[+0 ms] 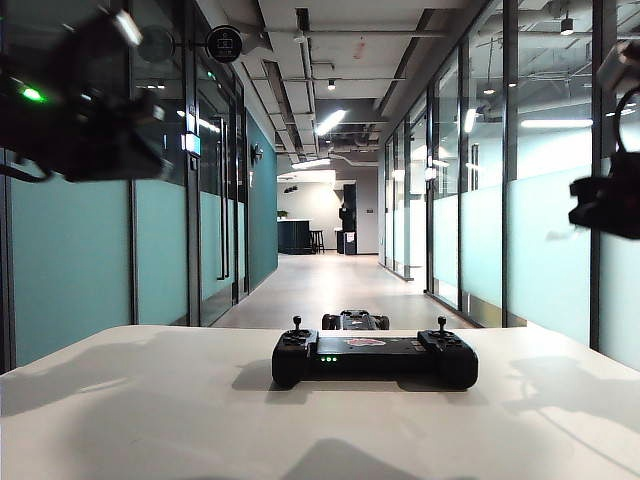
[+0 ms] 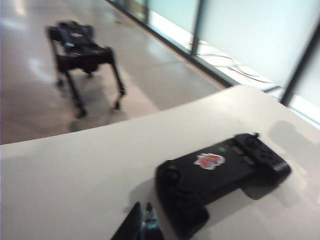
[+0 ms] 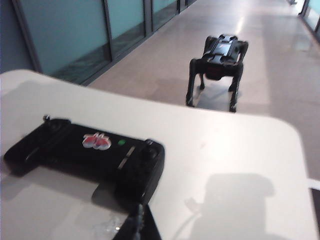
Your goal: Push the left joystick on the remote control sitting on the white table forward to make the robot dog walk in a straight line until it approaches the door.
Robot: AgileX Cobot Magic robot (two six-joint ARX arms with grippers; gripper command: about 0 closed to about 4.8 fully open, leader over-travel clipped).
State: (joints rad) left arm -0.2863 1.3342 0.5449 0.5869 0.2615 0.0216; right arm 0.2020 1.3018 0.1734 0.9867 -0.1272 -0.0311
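The black remote control (image 1: 375, 358) lies on the white table (image 1: 150, 410), with green lights on its front. Its left joystick (image 1: 296, 324) stands upright and nothing touches it. The robot dog (image 1: 355, 320) stands on the corridor floor just beyond the table's far edge. My left gripper (image 2: 142, 207) is shut and empty, hovering above the table well to the left of the remote control. My right gripper (image 3: 139, 212) is also shut and empty, well to the right of the remote control. In the exterior view both arms hang blurred, high above the table.
A long corridor with glass walls on both sides runs away past the robot dog (image 3: 220, 55) to a dark door area (image 1: 347, 225) at the far end. The left arm (image 1: 80, 110) and right arm (image 1: 605, 205) cast shadows on the tabletop.
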